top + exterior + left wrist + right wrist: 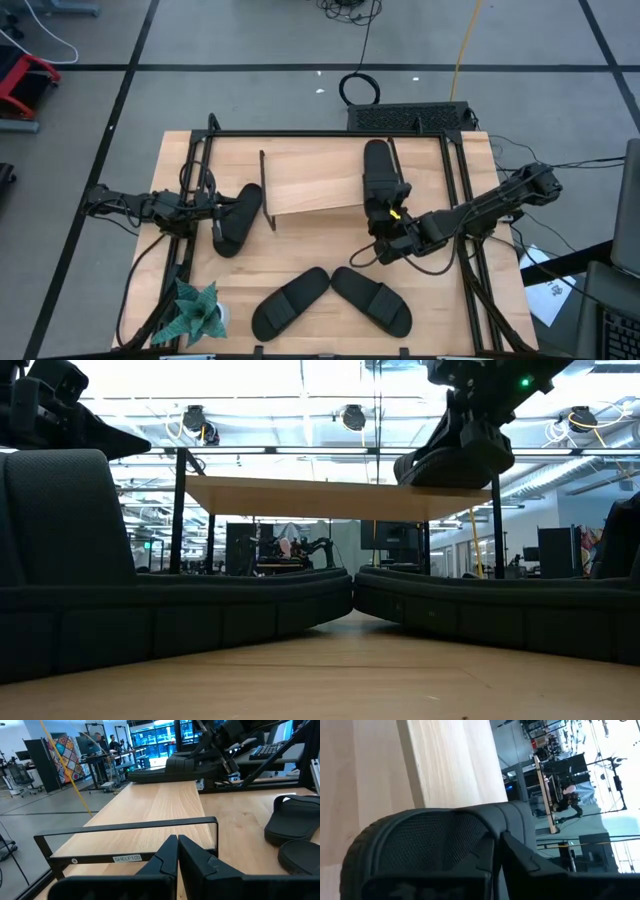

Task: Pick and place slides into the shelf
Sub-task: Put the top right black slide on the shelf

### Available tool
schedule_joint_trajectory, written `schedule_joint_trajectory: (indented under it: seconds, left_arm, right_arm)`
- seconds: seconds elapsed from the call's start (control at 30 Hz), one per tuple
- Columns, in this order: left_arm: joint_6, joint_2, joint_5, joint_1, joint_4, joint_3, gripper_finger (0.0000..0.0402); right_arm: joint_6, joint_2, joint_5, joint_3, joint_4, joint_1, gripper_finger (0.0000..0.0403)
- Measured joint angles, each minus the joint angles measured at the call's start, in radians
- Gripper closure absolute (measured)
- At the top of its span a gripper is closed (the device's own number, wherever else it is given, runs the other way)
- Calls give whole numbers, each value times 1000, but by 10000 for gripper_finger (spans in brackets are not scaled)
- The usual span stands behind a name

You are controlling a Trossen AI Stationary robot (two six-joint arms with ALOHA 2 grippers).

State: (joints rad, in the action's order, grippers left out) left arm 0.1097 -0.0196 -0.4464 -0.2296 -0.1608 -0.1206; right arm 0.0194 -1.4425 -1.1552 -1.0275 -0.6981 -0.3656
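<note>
Right gripper [392, 240] clamped on a slide [380, 180] lying on the right end of the shelf [310, 182]. Left gripper [213, 208] fingers together at the shelf's left end, above a second slide [236, 218]. Frame tag [127, 858] reads "SHELF". Two slides [330, 300] lie near on the wooden table [300, 255]. Open lab behind.

"SHELF101" label [127, 858] on shelf frame [100, 827]

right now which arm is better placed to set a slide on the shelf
Right. The right gripper already holds a slide lying over the right end of the shelf plank. The left gripper is empty, above another slide on the table beside the shelf's left frame.
</note>
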Motion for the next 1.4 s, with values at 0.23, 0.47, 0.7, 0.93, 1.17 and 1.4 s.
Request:
schedule_joint_trajectory:
  seconds: [0.23, 0.47, 0.7, 0.93, 1.17, 1.4]
  left_arm:
    - [-3, 0, 0, 0, 0, 0, 382]
    - [-3, 0, 0, 0, 0, 0, 382]
    - [-3, 0, 0, 0, 0, 0, 382]
    - [-3, 0, 0, 0, 0, 0, 382]
    - [-8, 0, 0, 0, 1, 0, 382]
    - [-10, 0, 0, 0, 2, 0, 382]
  right_arm:
    - [-97, -1, -72, -44, 53, 0, 397]
    - [-300, 11, -99, -70, 149, 17, 400]
    - [-326, 11, -97, -71, 83, 39, 401]
    - [-254, 11, -15, -71, 56, 39, 402]
    - [-212, 11, 8, -71, 54, 39, 401]
    - [-174, 11, 143, -71, 59, 39, 346]
